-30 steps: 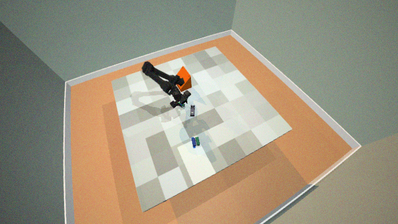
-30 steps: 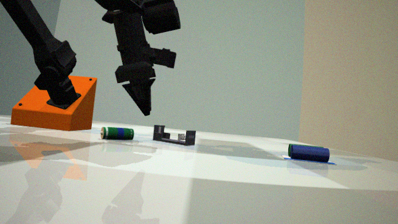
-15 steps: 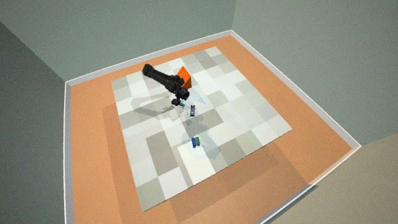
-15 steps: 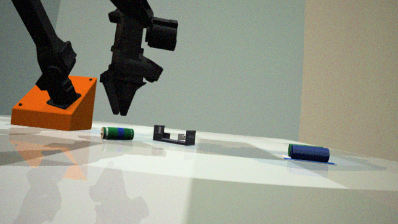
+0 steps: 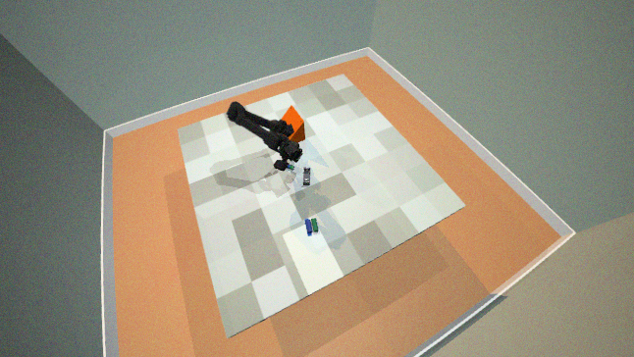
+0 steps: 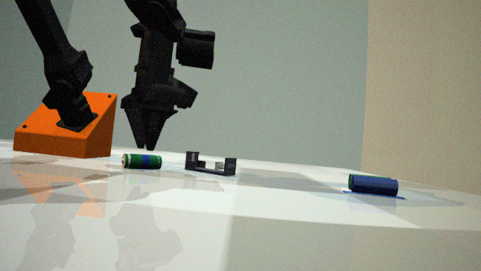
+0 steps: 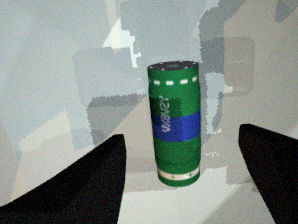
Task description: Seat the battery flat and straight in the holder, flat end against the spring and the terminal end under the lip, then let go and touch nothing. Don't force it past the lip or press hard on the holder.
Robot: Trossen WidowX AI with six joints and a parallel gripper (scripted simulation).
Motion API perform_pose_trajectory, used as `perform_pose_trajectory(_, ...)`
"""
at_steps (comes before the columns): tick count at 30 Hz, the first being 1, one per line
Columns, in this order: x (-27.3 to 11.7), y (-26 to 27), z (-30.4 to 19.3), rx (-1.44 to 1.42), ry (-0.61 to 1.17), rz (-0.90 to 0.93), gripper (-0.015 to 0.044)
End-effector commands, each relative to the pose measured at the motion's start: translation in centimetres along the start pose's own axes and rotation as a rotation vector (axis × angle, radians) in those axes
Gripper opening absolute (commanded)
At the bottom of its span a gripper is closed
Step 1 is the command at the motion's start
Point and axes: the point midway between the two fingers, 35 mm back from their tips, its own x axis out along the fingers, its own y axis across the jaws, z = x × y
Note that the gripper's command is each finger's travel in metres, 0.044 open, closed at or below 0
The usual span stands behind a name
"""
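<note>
Hanging point-down just above the battery (image 6: 141,161), the gripper (image 6: 146,143) has its fingers partly open and empty, one on each side of the green-and-blue cell in the wrist view. That battery lies on its side on the checkered mat (image 5: 383,196), just beside the black holder (image 6: 211,164), apart from it. Farther from the holder lie a blue cylinder (image 6: 374,185) and a green one (image 5: 315,225), side by side.

grey walls (image 5: 147,44), orange floor (image 5: 142,235) with pale rim, checkered grey-white glossy mat (image 5: 275,275), soft shadows
</note>
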Motion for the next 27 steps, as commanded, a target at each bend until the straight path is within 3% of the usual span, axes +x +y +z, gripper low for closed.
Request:
perform_pose_trajectory(1,0.8,0.1,-0.1,-0.01,0.006,-0.002,0.025)
perform_pose_trajectory(17,3.2,0.1,-0.3,-0.005,0.009,-0.007,0.025)
perform_pose_trajectory(22,3.2,0.1,-0.3,-0.005,0.009,-0.007,0.0118)
perform_pose_trajectory(27,3.2,0.1,-0.3,-0.005,0.009,-0.007,0.0087)
